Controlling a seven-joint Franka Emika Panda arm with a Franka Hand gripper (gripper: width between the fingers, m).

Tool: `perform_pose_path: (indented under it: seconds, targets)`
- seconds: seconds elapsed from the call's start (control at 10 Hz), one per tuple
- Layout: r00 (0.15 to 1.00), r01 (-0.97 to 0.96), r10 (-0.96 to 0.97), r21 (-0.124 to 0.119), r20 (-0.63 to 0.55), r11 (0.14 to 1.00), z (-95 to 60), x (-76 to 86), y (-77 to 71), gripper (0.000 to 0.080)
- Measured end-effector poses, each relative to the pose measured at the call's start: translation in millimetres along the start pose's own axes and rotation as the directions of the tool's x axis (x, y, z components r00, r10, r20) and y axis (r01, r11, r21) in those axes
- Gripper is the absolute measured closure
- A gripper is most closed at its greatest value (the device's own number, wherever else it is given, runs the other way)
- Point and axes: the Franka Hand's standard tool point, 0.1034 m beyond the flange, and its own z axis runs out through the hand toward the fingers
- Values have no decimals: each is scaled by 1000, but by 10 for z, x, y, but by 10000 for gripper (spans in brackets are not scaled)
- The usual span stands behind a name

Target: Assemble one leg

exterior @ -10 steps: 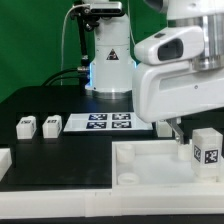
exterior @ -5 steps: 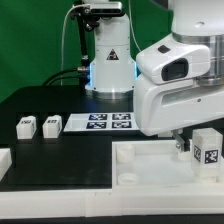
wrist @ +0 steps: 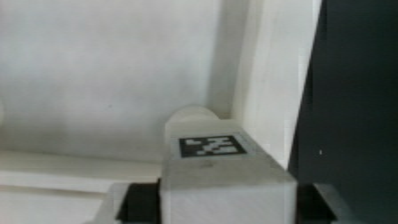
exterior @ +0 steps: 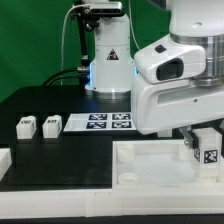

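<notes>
So right now the small white plastic leg (exterior: pixel 208 151), the one with the blocky head and a square black-and-white tag on it, is seen pinched in the two-finger claw (exterior: pixel 199 141) of the white robot arm (exterior: pixel 175 90). In the wrist view the leg (wrist: pixel 217 160) sits between the two dark fingers (wrist: pixel 139 205), which are pressed against its sides, so the claw (wrist: pixel 217 206) is read as clenched on it.

The leg is held upright over the large white square tray-like part (exterior: pixel 150 166), at that part's near corner on the exterior view's right. The tray's raised wall (wrist: pixel 249 70) and inner corner are seen just beyond the leg from the wrist camera. Whether the stem is seated in a socket can't be told, it's hidden.

Over on the exterior view's left, two more small white pegs (exterior: pixel 26 125) are lying side by side on the black table (exterior: pixel 60 150), well apart from the claw. The flat white marker board (exterior: pixel 100 122) is found just beside them, toward the middle
</notes>
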Motion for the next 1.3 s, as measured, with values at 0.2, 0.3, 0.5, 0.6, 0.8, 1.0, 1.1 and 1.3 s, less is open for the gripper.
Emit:
perform_pose_path:
  seconds: [0.2,0.3,0.5,0.6,0.8,1.0,1.1,1.3]
  targets:
    - [968,-250,250,6,-31,968,3,42,18,505]
    - [898,-439,439,18,-24,898,6,44,17,506]
    - [690,-723,724,55,14,688,2,57,27,506]
    - [571,-820,820,58,26,569,4,62,22,506]
    - [346,-937,937,63,55,343,13,66,-1,506]
    - [152,-987,987,69,61,147,24,67,-44,506]
    - [130,-989,990,81,57,125,25,61,-45,506]
    - [159,-985,986,80,55,155,32,58,-47,500]
